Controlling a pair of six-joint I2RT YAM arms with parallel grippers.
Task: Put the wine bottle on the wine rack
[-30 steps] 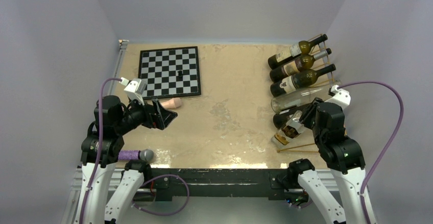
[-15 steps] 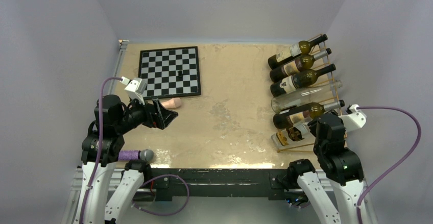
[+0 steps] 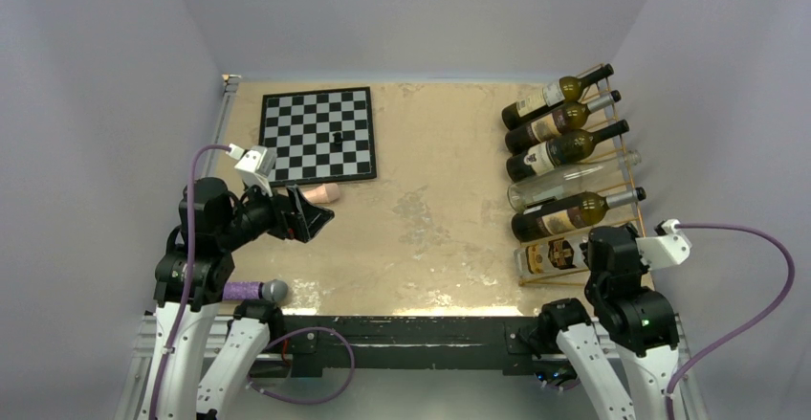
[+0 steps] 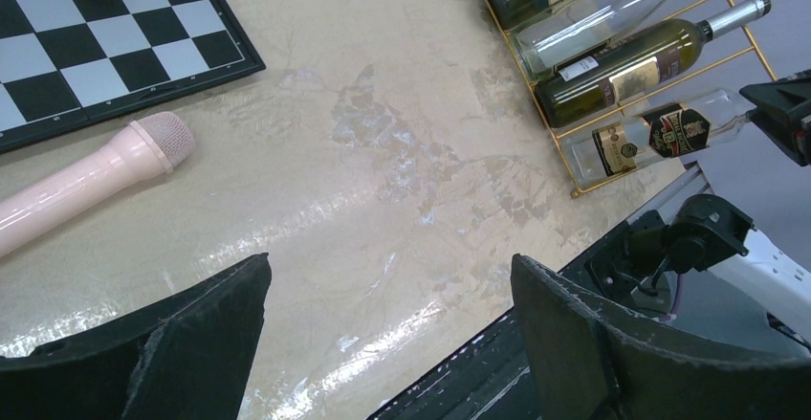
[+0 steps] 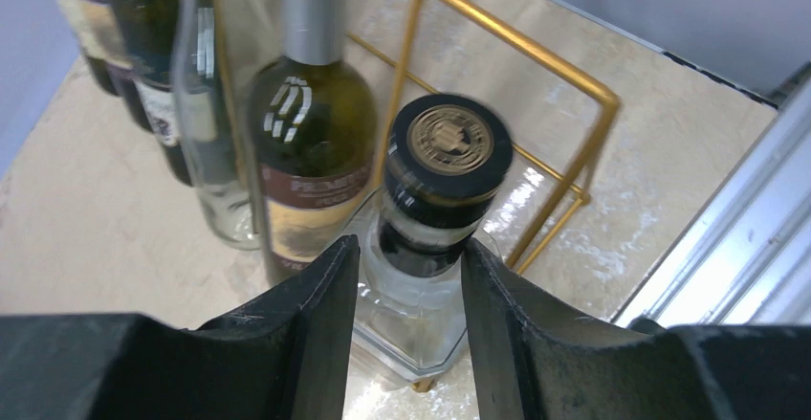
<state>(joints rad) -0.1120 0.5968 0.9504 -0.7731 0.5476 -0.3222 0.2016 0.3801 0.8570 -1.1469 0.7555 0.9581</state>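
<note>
The wine rack (image 3: 564, 280) of gold wire lies flat at the table's right side and holds several bottles. The clear wine bottle (image 3: 553, 254) with a black cap lies in the rack's nearest slot, neck towards my right arm. My right gripper (image 3: 595, 246) is part open around its neck. In the right wrist view the fingers (image 5: 320, 286) are on both sides of the neck below the gold-topped cap (image 5: 445, 152), with the rack's corner (image 5: 497, 33) behind. My left gripper (image 3: 320, 217) hangs open and empty over the left of the table, seen also in the left wrist view (image 4: 390, 262).
A black-and-white chessboard (image 3: 316, 133) with one dark piece lies at the back left. A pink microphone (image 3: 323, 193) lies by its near edge. A purple microphone (image 3: 249, 291) sits at the left arm's base. Several other bottles (image 3: 555, 143) fill the rack's far slots.
My right arm has drawn back towards the near right. The clear bottle has swung down to lie in the nearest slot, parallel to the others. The left arm has not moved.
</note>
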